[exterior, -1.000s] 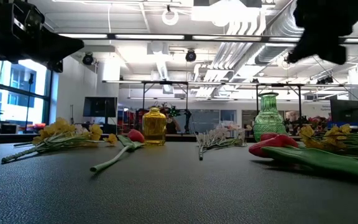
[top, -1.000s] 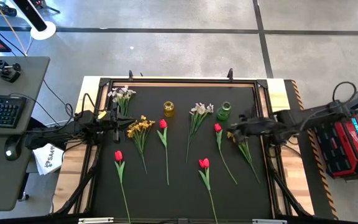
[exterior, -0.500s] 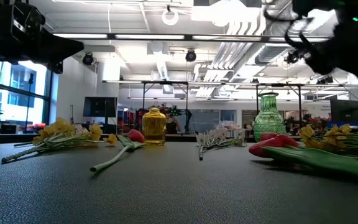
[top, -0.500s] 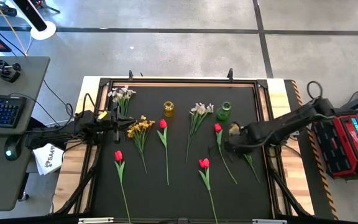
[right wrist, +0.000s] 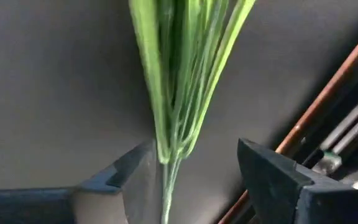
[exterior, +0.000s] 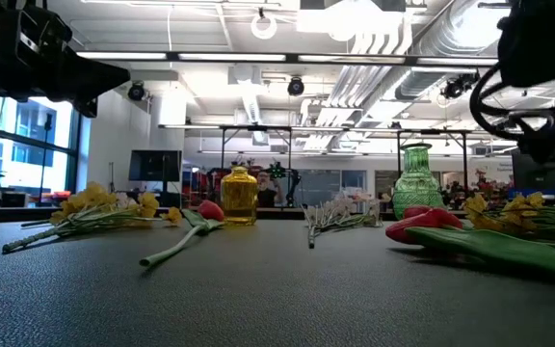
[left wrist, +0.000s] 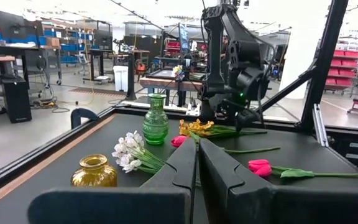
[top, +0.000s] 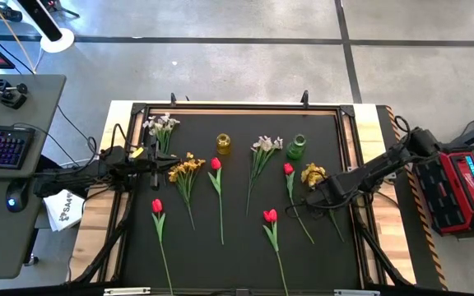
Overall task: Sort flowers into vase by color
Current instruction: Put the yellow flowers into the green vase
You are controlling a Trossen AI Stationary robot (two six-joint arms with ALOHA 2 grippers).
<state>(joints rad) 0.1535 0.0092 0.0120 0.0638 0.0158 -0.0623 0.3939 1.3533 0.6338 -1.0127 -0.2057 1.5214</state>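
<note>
Black surface (top: 237, 247) with flowers lying flat, stems mostly running front-to-back. Right end effector (top: 329, 194) is down over the yellow blossom spray (top: 313, 174) at the right side, just beside a red tulip (top: 289, 168). Right wrist view: fingers (right wrist: 272, 174) apart, stem bundle (right wrist: 179, 81) lying between them, long axis running straight out ahead. Closing likely catches the stem. Left end effector (left wrist: 197, 168), fingers together, waits at the left edge, well apart.
</note>
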